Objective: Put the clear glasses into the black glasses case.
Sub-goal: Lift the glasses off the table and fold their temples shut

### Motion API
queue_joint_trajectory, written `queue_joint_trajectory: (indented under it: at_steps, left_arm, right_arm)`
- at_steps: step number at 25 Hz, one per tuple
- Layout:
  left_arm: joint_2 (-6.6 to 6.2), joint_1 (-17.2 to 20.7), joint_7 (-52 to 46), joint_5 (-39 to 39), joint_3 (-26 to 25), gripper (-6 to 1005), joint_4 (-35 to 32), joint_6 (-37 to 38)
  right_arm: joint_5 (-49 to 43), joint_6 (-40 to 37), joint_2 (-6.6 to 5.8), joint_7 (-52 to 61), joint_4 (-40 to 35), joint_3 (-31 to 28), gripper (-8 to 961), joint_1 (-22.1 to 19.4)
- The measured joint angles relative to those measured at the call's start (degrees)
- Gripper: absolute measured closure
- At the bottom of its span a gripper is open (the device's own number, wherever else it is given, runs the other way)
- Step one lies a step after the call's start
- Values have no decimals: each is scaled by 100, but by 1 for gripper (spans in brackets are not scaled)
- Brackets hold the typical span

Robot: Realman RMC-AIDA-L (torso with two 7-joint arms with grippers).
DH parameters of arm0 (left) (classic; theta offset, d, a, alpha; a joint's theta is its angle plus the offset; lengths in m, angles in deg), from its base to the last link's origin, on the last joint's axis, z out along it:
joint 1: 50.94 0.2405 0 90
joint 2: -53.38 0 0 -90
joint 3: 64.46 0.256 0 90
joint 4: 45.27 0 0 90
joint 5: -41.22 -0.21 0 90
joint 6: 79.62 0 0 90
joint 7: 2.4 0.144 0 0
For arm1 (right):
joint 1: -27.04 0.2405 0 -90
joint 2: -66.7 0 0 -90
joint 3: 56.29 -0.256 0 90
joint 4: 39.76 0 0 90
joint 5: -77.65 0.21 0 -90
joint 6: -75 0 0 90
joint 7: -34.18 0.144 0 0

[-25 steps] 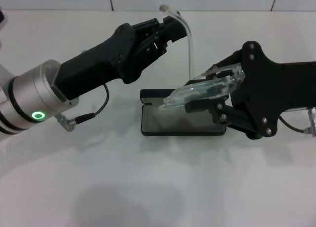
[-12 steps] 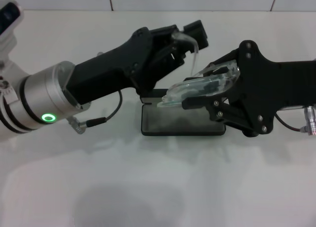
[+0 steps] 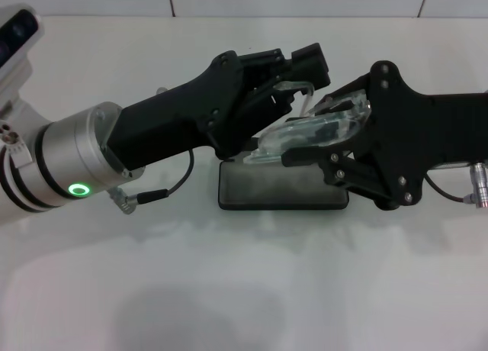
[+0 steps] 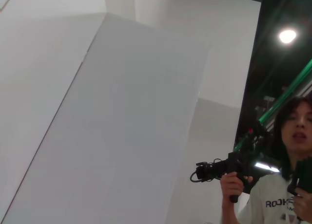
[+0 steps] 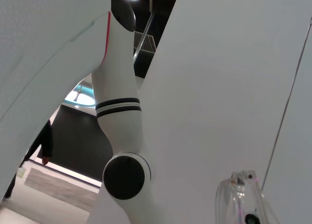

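Observation:
The clear glasses point(image 3: 305, 134) hang tilted high above the open black glasses case point(image 3: 280, 191), which lies flat on the white table in the head view. My right gripper point(image 3: 336, 131) comes in from the right and is shut on the glasses' lens end. One clear arm point(image 3: 303, 87) of the glasses is bent low over the lens, under the tip of my left gripper point(image 3: 296, 75), which reaches in from the left and sits over the case's back edge. A bit of the clear glasses point(image 5: 240, 197) also shows in the right wrist view.
The white table point(image 3: 229, 282) spreads wide in front of the case. A tiled wall point(image 3: 305, 0) runs along the back. A cable point(image 3: 164, 191) hangs from my left forearm near the case's left end. The left wrist view shows white panels and a person point(image 4: 287, 151).
My left gripper has moved right over the case. The glasses' clear arm, upright a second ago, now lies folded down toward the lens. My right gripper has barely moved.

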Motion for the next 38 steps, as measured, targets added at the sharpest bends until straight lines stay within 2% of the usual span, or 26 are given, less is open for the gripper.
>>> queue_joint_trajectory:
  at_steps: [30,38]
  left_arm:
    - [-9,18,90,217,-24,884,100,-31]
    - [1,-11,76,224,169,884,58,175]
  right_arm:
    - [79,-42,9,-10,-3,4,816,-69]
    - [94,-52,9,-12,29,4,814,-79]
